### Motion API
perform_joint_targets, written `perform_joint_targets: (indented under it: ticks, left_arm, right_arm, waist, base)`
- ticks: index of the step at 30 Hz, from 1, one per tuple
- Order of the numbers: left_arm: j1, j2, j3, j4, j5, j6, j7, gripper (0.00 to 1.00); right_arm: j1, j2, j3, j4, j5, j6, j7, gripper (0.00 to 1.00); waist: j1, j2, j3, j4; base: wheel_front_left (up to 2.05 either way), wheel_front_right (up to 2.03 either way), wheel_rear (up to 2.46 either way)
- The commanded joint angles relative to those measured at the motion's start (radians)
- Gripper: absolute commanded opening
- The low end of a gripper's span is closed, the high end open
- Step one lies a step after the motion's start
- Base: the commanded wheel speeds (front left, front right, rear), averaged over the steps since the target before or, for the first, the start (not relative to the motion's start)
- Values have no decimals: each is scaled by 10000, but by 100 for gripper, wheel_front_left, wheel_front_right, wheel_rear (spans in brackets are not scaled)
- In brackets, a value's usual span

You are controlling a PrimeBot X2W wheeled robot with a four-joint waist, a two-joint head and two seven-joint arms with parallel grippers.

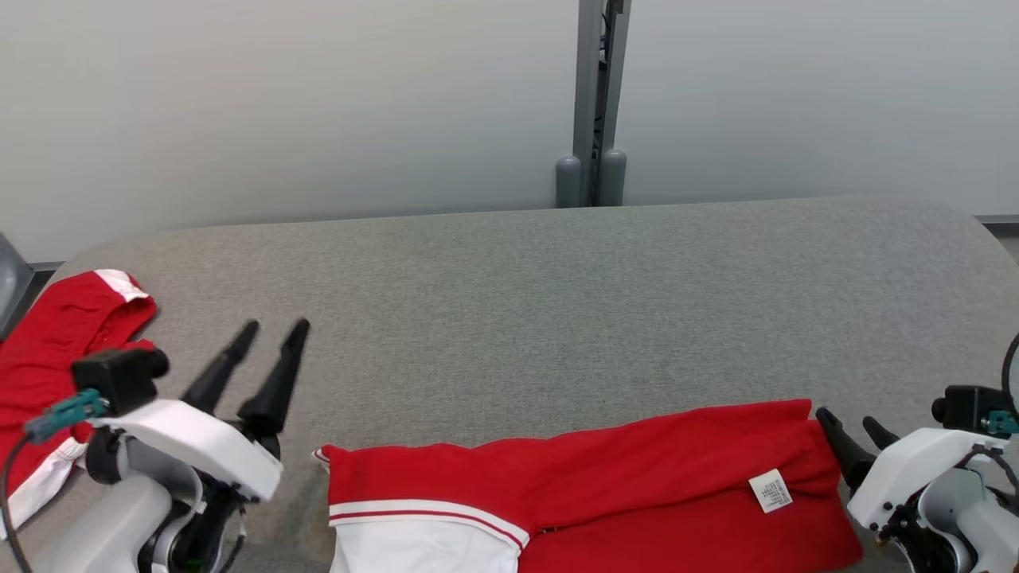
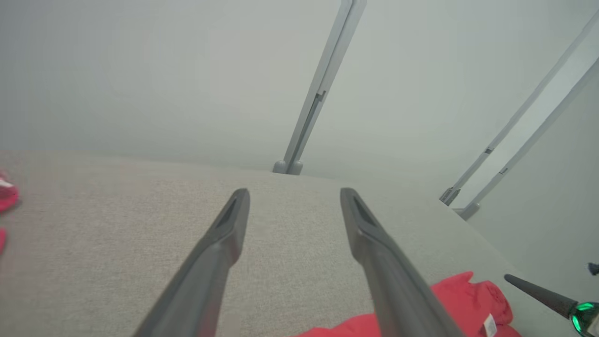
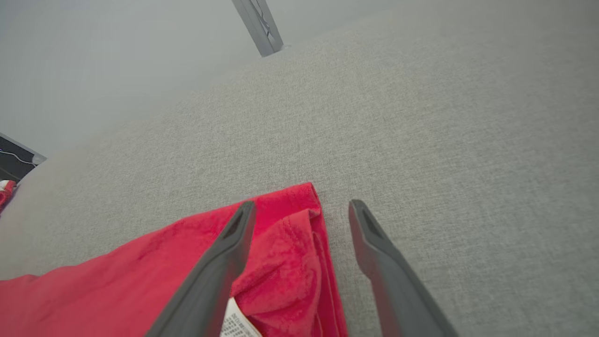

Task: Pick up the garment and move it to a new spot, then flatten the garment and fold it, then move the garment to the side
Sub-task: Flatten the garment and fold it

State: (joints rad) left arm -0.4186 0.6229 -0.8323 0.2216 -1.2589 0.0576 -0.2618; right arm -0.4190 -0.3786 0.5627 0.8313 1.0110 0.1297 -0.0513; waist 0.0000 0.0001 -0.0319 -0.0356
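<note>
A red cloth (image 1: 56,334) lies at the tabletop's (image 1: 557,302) far left edge. Beside it the left claw (image 1: 275,326) hovers wide open and empty. The red-and-white garment (image 1: 621,477) lies along the near edge. The right claw (image 1: 845,418), open and empty, straddles its right edge.

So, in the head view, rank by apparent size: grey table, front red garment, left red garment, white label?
1. grey table
2. front red garment, though the bottom edge cuts it
3. left red garment, partly hidden, clearly smaller
4. white label
</note>
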Motion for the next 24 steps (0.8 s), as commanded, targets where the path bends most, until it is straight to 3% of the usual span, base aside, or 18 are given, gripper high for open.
perform_joint_targets:
  ticks: [1,2,5,15,24]
  left_arm:
    - [426,-273,756,9,657,117,-34,100]
    - [426,-273,756,9,657,117,-34,100]
    - [1255,-838,2116,-43,1901,113,-37,100]
    - [3153,-2509,5152,-440,5551,-217,-40,100]
    - [4033,-4057,6633,-344,7219,-1142,-41,100]
  right_arm:
    - [80,17,0,133,-132,22,-151,100]
    - [80,17,0,133,-132,22,-151,100]
    - [135,107,18,362,-327,22,-276,100]
    - [217,300,-137,742,-522,23,-522,100]
    - [546,354,-163,1075,-157,23,-287,100]
  waist:
    - [0,-1,-7,101]
    - [0,-1,-7,101]
    - [0,-1,-14,191]
    - [0,-1,28,341]
    - [0,-1,63,610]
  base:
    - [0,0,0]
    - [0,0,0]
    - [0,0,0]
    - [0,0,0]
    - [0,0,0]
